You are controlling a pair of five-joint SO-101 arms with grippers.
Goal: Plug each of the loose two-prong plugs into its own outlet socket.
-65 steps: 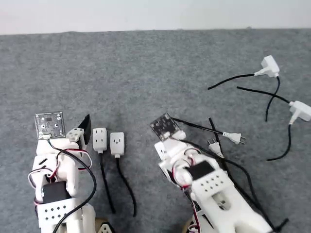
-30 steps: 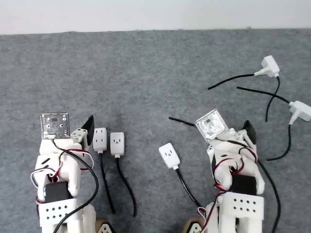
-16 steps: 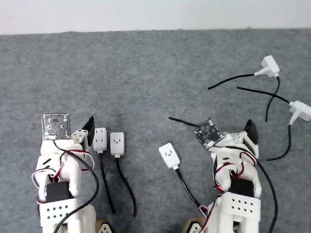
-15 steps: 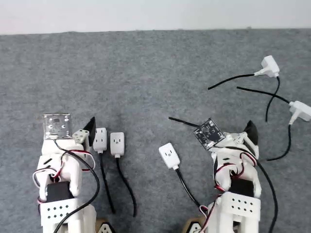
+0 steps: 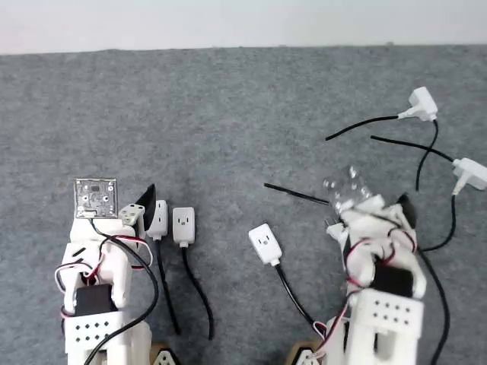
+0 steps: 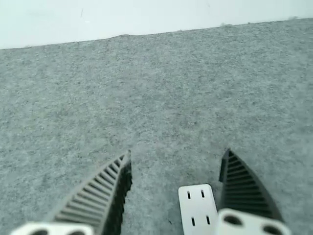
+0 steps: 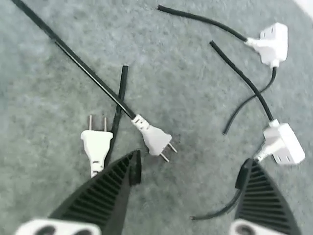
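Two white two-prong plugs (image 7: 96,142) (image 7: 155,138) lie side by side on the grey felt, each on a black cord. My right gripper (image 7: 190,161) hangs open just above and behind them, holding nothing; in the high view it (image 5: 391,214) covers them. Two white outlet sockets (image 5: 422,104) (image 5: 470,173) lie beyond it at the far right. My left gripper (image 6: 177,155) is open, with a white socket (image 6: 198,210) low between its fingers, close to one finger (image 6: 242,186). In the high view this socket (image 5: 156,218) sits against the left gripper (image 5: 141,209).
Another socket (image 5: 183,226) lies beside the first, and a third socket (image 5: 265,245) sits mid-table on its own cord. A long black cord (image 5: 297,194) runs leftward from the right arm. Bare grey felt stretches to the white back wall.
The right arm has swung from the middle socket to the right and now covers the two plugs. The left arm has crept a little right toward its socket.
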